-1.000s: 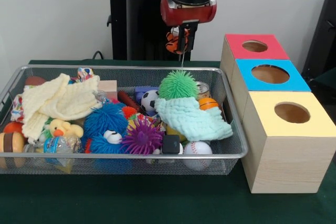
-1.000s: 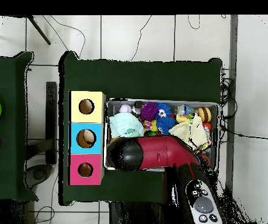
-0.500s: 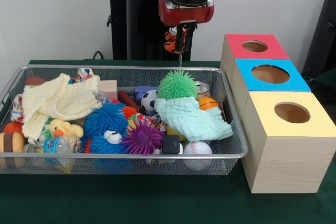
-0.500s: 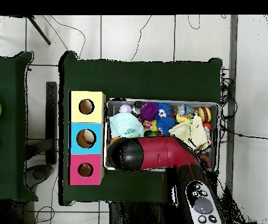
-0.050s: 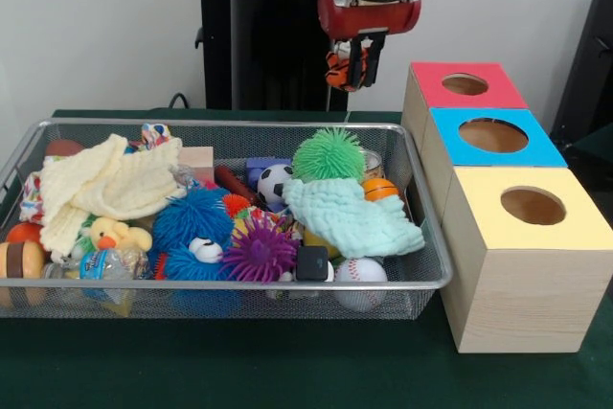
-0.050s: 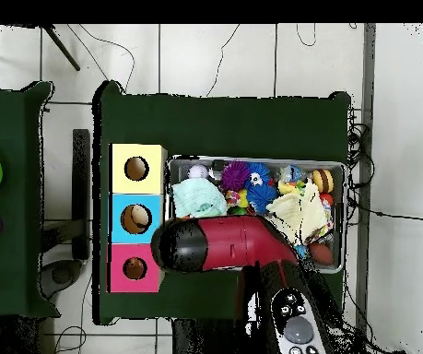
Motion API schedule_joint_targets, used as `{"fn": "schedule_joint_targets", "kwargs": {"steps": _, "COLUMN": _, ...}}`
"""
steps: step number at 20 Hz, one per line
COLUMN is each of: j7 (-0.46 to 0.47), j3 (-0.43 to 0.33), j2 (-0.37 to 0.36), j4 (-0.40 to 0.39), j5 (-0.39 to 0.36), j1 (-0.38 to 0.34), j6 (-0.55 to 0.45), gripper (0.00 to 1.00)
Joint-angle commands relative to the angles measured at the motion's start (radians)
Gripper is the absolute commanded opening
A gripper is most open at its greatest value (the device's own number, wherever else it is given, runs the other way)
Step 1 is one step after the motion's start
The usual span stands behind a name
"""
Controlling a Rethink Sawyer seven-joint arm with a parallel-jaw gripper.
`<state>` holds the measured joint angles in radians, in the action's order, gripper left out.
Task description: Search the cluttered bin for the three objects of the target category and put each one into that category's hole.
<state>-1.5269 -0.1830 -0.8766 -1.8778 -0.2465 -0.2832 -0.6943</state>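
My gripper hangs high above the bin's far right corner, shut on a small orange striped plush toy. It is just left of the red box and above the level of its hole. Beyond the red box toward the camera stand the blue box and the yellow box, each with a round hole on top. From overhead the arm's black end covers the gripper, close to the red box and blue box.
The wire mesh bin holds a green spiky ball, a mint cloth, a blue fuzzy ball, a purple spiky ball, a baseball, a cream cloth and other toys.
The gripper has moved right, toward the red box, and slightly up, still carrying the orange plush toy. The green spiky ball in the bin has shifted slightly right.
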Motion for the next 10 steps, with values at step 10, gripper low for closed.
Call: {"fn": "schedule_joint_targets", "kwargs": {"steps": 10, "j7": -0.238, "j3": 0.083, "j2": -0.034, "j4": -0.044, "j5": 0.129, "j1": 0.096, "j6": -0.124, "gripper": 0.00}}
